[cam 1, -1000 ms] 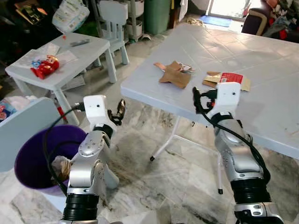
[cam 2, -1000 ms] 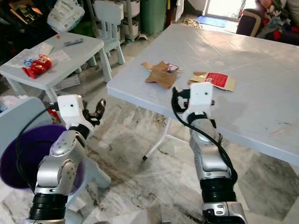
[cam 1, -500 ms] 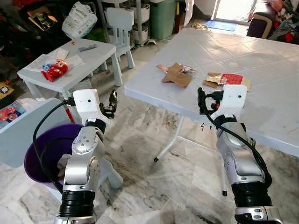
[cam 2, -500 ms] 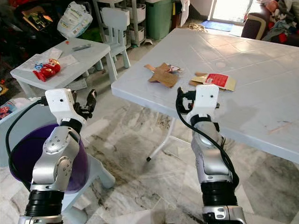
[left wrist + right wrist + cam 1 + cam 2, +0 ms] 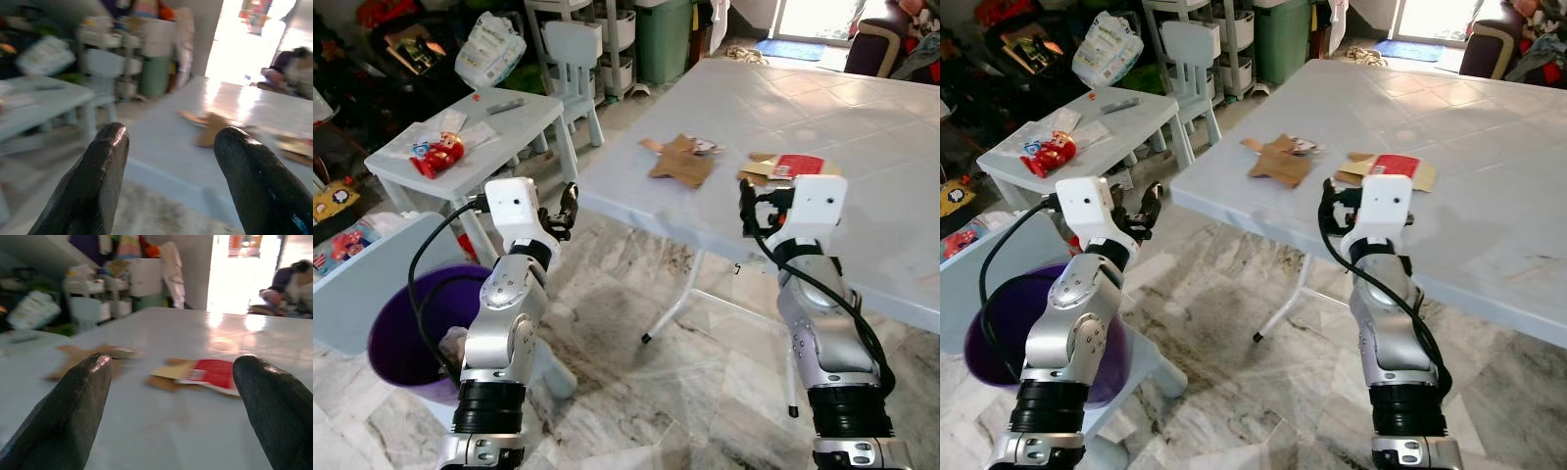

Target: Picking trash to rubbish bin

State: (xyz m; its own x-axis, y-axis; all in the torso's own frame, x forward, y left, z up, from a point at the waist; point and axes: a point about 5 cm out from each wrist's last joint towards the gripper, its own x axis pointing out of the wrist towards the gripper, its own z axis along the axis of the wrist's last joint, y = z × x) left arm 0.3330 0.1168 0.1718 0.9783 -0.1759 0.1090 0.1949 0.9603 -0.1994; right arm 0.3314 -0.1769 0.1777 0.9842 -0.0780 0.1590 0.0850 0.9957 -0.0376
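Right gripper is raised at the near edge of the white table, fingers spread wide, nothing between them. The red-and-brown carton scrap lies flat on the table ahead of the jaws, apart from them. The brown cardboard piece lies beside it, toward the robot's left. Left gripper is parted and empty, off the table's edge. The purple rubbish bin stands on a small light-blue chair at the robot's left.

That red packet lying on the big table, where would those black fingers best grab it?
Probably its near edge. The red packet lies flat on brown card on the table, straight ahead of the open right gripper, so coming in low from the robot's side, one finger sliding beneath, seems best.
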